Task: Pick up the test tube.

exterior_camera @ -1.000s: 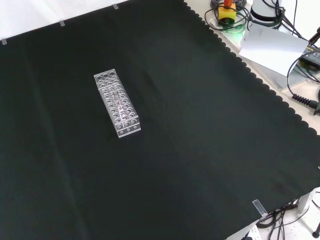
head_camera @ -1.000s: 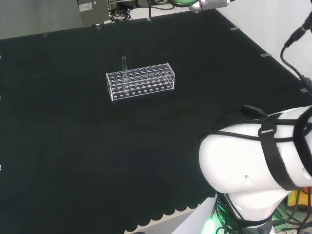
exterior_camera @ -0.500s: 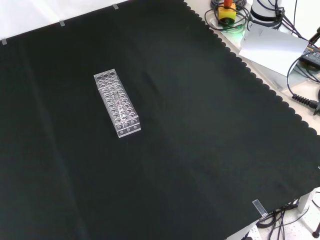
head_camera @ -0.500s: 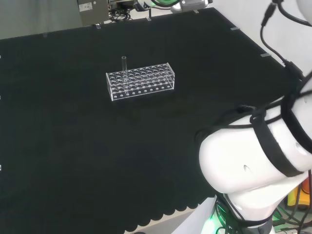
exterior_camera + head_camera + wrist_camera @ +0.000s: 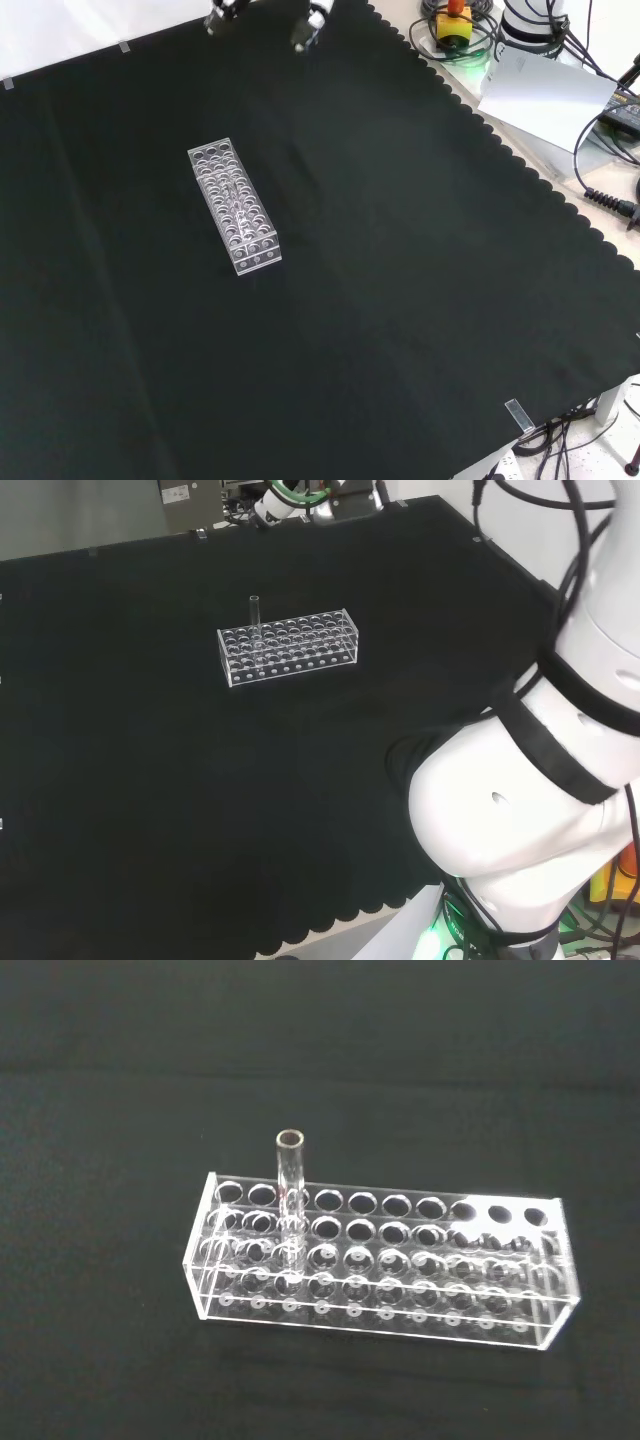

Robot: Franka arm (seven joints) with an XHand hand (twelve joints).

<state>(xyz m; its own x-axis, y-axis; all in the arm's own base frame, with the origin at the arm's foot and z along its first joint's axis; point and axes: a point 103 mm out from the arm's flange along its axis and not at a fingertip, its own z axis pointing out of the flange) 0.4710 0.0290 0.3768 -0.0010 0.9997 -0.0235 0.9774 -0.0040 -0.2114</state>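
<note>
Glass test tube [image 5: 291, 1200] stands upright near one end of a clear rack [image 5: 380, 1260] on the black-clothed tabletop [image 5: 420, 300], its open mouth up. In the front view the hand [image 5: 312, 22] hangs well above the rack at the cloth's far edge, fingers [image 5: 218, 16] spread apart, holding nothing

The hand [image 5: 300, 30] is cut off by the front view's top edge, its palm hidden.

lab bench: clear tube rack [image 5: 380, 1260], cabling [image 5: 600, 190]
</note>
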